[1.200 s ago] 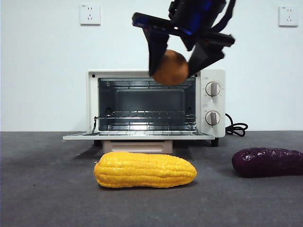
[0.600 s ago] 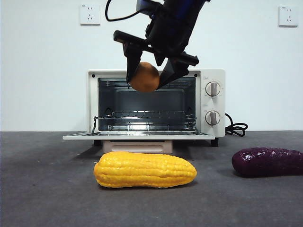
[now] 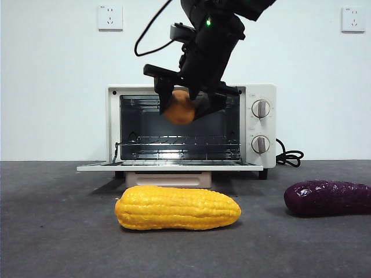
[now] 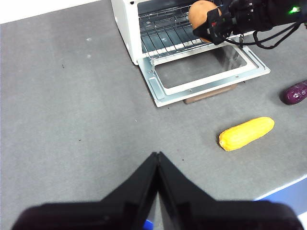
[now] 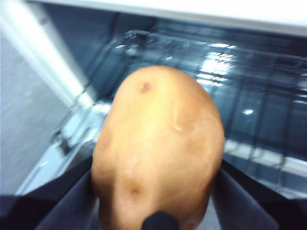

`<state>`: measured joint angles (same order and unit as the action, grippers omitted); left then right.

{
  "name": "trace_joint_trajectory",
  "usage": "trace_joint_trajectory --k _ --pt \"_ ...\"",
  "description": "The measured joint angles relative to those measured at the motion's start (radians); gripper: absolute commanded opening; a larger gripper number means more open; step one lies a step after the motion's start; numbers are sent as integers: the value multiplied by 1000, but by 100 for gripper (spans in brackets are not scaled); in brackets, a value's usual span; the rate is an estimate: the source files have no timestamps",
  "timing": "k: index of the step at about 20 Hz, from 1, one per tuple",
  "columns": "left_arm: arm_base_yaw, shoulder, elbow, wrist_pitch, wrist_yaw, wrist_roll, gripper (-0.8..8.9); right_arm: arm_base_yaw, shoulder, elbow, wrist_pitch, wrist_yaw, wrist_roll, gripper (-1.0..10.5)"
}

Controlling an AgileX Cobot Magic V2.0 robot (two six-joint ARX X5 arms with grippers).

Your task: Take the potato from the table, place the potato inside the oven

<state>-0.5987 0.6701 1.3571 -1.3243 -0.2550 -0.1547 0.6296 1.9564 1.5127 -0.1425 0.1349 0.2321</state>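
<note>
The orange-brown potato (image 3: 179,108) hangs at the mouth of the cream-white oven (image 3: 258,124), high in front of its open cavity, above the wire rack (image 3: 179,145). My right gripper (image 3: 185,101) is shut on the potato (image 5: 158,148), which fills the right wrist view with the rack (image 5: 259,72) behind it. From the left wrist view the potato (image 4: 201,14) is at the oven opening over the lowered door (image 4: 206,72). My left gripper (image 4: 157,158) is shut and holds nothing, hovering over bare table (image 4: 72,110) well to the oven's left.
A long yellow corn cob (image 3: 177,208) lies on the table in front of the oven door (image 3: 168,167). A dark purple bumpy vegetable (image 3: 327,198) lies at the right. A black cord (image 3: 288,156) curls beside the oven.
My right gripper has carried the potato left, down and farther back, from above the oven's front to the cavity opening. Corn and purple vegetable have not moved.
</note>
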Motion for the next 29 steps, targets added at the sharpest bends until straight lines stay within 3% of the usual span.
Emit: trace_joint_trajectory --k 16,26,28,29 --pt "0 101 0 0 0 0 -6 -37 59 19 129 40 4 -2" --pt "0 103 0 0 0 0 -6 -49 197 187 13 13 4 7" --pt "0 103 0 0 0 0 -6 -49 213 218 -23 13 4 67" --pt "0 103 0 0 0 0 -6 -49 217 228 -26 13 4 158"
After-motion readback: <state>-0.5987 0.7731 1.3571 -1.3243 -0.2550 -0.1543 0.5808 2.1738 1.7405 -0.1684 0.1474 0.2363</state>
